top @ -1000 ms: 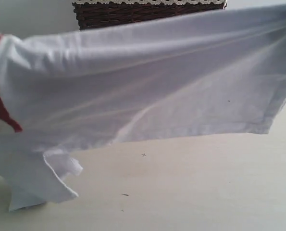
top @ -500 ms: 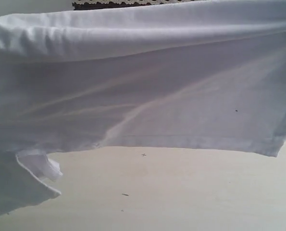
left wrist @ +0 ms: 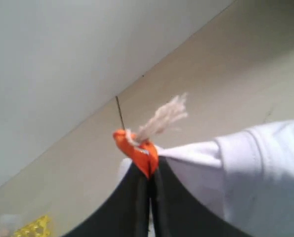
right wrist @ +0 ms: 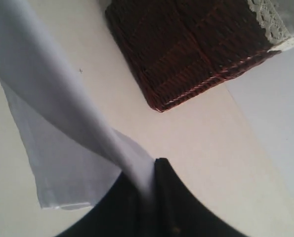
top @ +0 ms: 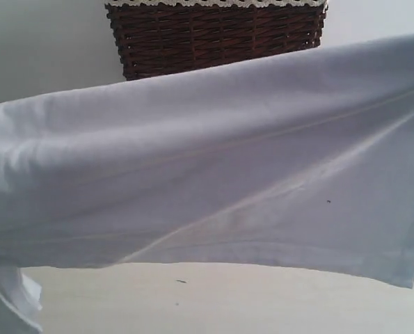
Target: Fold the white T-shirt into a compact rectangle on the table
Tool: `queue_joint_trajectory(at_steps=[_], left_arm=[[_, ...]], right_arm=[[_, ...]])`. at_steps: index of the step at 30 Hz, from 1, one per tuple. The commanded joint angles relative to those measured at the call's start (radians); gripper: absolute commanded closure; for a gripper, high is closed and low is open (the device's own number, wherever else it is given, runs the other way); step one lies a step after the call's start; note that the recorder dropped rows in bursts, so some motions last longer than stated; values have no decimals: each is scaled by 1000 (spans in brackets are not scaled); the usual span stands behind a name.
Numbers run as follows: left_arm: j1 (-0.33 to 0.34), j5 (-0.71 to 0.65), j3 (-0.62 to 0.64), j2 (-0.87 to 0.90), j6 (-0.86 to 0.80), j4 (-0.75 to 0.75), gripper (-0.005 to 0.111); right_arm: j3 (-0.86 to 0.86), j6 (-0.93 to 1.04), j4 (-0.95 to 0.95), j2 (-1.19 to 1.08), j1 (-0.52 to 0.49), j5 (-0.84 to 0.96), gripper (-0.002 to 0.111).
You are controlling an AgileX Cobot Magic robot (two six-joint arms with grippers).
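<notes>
The white T-shirt (top: 213,167) hangs stretched across the whole exterior view, its hemmed lower edge just above the table (top: 227,306); no gripper shows in that view. In the left wrist view my left gripper (left wrist: 147,165) is shut on a bunched piece of shirt with a red patch and a fuzzy white tuft, and white cloth (left wrist: 255,168) drapes beside it. My right gripper (right wrist: 154,170), seen in the right wrist view, is shut on a taut band of the shirt (right wrist: 53,98) that runs away over the table (right wrist: 211,143). The red letters are hidden in the exterior view.
A dark brown wicker basket (top: 213,35) with a white lace rim stands behind the shirt at the back, and shows in the right wrist view as well (right wrist: 186,49). A pale wall (left wrist: 63,49) borders the table. Something yellow (left wrist: 33,228) lies at the edge of the left wrist view.
The shirt rose and covered the basket, then its top edge dropped and the basket shows again. The red lettering has slid out of view, and the hanging sleeve at the left partly so.
</notes>
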State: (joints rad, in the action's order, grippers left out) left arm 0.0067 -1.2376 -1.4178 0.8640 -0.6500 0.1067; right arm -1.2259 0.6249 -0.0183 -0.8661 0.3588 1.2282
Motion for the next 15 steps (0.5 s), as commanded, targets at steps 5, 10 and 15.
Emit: queue_joint_trajectory(at_steps=[5,10,15], left_arm=[[-7,17,346,248,-52,-174,107],[-7,501,440,622,-236,-56,107],[24,1141,440,726,-198,13,107]], right_arm=[[102,-157,-26,-279,1,-7,108],[44,-387,-366,-712,-41,-228,108],[39,-661,-684,-812,-58,-503,108]])
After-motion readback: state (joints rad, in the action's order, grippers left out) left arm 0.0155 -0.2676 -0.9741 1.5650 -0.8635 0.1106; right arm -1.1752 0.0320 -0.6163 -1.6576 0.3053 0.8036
